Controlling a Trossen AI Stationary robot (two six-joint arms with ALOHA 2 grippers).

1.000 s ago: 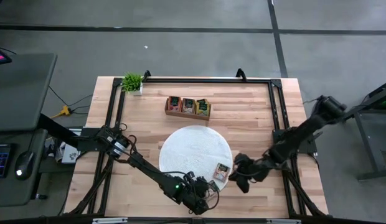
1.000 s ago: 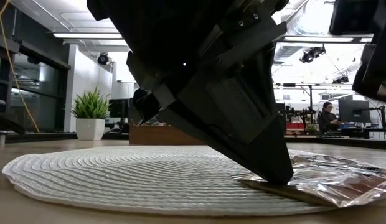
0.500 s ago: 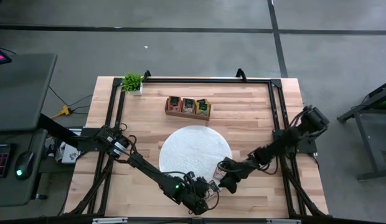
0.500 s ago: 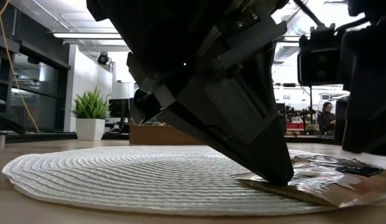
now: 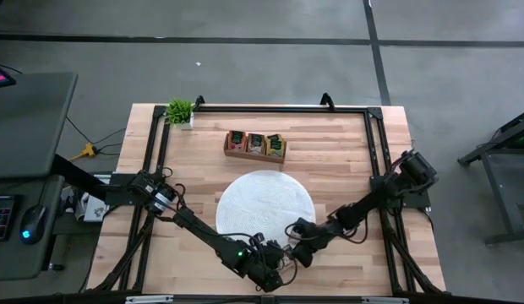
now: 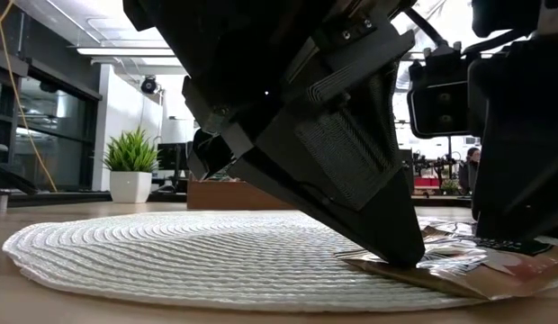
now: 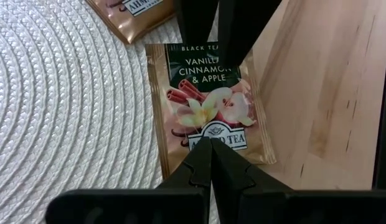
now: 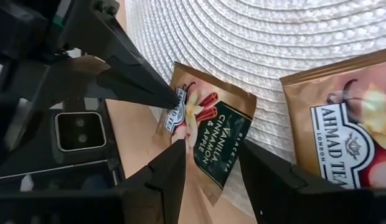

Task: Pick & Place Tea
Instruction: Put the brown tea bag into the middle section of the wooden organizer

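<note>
The left gripper (image 7: 210,163), pinched shut, presses its tips on the vanilla-cinnamon-apple tea packet (image 7: 208,106) at the white mat's (image 5: 264,203) five-o'clock rim. The right gripper (image 8: 211,163) straddles that packet's far edge, fingers parted; both wrist views reveal a second packet (image 8: 342,118) beside. At twelve o'clock sits the wooden tray (image 5: 255,144).

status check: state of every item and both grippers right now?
Left gripper: shut, tips pinning the vanilla cinnamon apple packet.
Right gripper: open, straddling that packet's far edge.
Vanilla cinnamon apple packet: flat, half on the mat, half on the table.
Second packet: flat on the mat.
Tray: holds packets.
</note>
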